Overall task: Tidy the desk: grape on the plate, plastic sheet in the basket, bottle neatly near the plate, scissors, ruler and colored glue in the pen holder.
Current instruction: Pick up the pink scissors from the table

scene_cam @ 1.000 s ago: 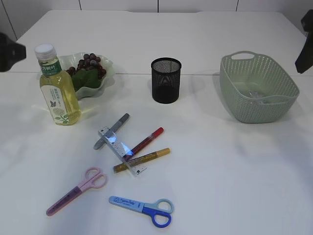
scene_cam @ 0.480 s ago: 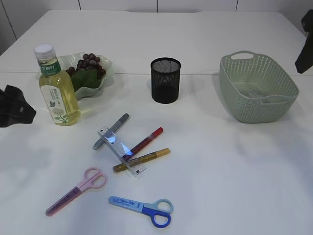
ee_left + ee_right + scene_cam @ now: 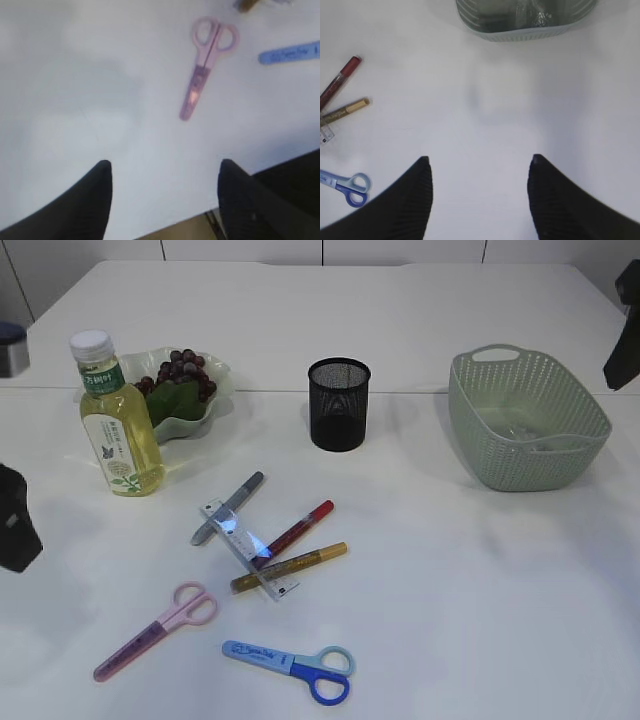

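Left wrist view is showing the pink scissors (image 3: 205, 67) lying ahead & right of the left gripper (image 3: 165, 192), fingers spread w/ nothing between, long axis running roughly fwd, handles far end; left arm's nearer.

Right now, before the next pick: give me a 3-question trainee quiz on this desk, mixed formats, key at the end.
1. True or false: the grapes are already on the plate.
2. Multiple choice: what lies nearest the left gripper in the left wrist view? A) pink scissors B) basket C) bottle
3. Fill in: the clear ruler lies across the glue pens, and the black mesh pen holder looks ____.

Key: 1 true. 2 A. 3 empty.
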Controlling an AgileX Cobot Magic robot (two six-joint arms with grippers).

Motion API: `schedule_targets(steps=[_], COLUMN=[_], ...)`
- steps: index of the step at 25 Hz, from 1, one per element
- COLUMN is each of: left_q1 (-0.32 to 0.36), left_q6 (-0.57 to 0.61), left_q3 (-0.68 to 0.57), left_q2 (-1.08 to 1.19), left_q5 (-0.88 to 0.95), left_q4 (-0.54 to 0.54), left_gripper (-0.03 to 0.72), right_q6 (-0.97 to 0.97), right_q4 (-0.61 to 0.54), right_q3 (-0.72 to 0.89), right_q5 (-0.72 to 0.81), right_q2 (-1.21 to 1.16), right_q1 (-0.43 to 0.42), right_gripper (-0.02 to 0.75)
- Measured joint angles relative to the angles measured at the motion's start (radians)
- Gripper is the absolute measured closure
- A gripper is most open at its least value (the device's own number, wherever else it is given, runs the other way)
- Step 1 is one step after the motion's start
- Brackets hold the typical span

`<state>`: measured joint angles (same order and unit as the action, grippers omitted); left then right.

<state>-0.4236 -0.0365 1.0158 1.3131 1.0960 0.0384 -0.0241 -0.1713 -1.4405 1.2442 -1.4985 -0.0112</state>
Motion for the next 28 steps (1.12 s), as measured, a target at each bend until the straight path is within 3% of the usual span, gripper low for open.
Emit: schedule_targets(steps=[11,21,28], left_q1=[-0.005,-0.087,-0.092], left_q6=[0.068,0.15,0.154], left_q3=[0.002,0.002,0.002], left_q2=[0.131,0.265,0.348], left_q5=[0.054,-0.059,-0.137], left_q4=[-0.073,-0.056,-0.038], left_gripper=[0.239,0.239,0.239], right_q6=[0.0,0.0,0.0], right_q4=[0.0,0.0,0.0], right_q3=[0.0,0.0,0.0], right_q5=[0.0,0.0,0.0], right_q2=[0.0,0.0,0.0], right_q1=[0.0,0.0,0.0], right_gripper=[0.262,0.263,0.263])
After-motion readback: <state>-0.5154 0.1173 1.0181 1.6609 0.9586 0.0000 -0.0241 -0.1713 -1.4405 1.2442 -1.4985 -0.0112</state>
